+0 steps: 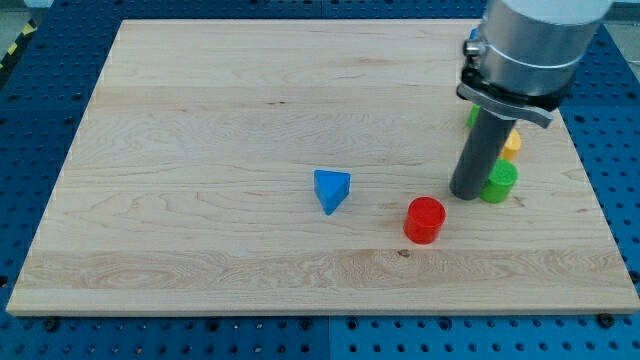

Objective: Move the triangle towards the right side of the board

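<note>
A light wooden board (200,120) lies on a blue table with rows of little holes (30,100). The wood takes up most of the view.

The blue triangle (331,189) sits near the middle of the board, a bit toward the view's bottom. Nothing is touching it. To its right, near but apart, stands a red cylinder (424,219).

My tip (466,194) is down on the board at the view's right, well apart from the triangle. It is just up and to the right of the red cylinder, with a small gap between them. The rod is dark and straight — it has no fingers, so there is nothing to open or close.

A green cylinder (499,182) stands right beside the tip on its right; I cannot tell if they touch. A yellow block (512,143) peeks out behind the rod, and a bit of another green block (472,116) shows at the rod's left edge — their shapes are hidden.
</note>
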`<state>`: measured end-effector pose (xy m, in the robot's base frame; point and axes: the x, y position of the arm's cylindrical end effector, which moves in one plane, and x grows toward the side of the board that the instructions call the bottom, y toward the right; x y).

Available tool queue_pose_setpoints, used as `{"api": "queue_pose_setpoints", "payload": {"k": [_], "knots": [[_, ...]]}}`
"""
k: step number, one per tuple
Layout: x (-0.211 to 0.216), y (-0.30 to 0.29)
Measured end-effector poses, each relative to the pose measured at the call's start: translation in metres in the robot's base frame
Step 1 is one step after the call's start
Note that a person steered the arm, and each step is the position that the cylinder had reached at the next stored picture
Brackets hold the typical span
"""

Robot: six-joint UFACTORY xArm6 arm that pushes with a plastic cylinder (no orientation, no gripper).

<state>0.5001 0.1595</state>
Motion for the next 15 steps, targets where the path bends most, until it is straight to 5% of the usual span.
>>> {"api": "queue_pose_setpoints", "payload": {"k": [2, 4, 7, 10, 15], "knots": [[0.004, 0.021], [-0.02, -0.019], [-0.042, -0.269], [-0.004, -0.223], [0.003, -0.041]]}}
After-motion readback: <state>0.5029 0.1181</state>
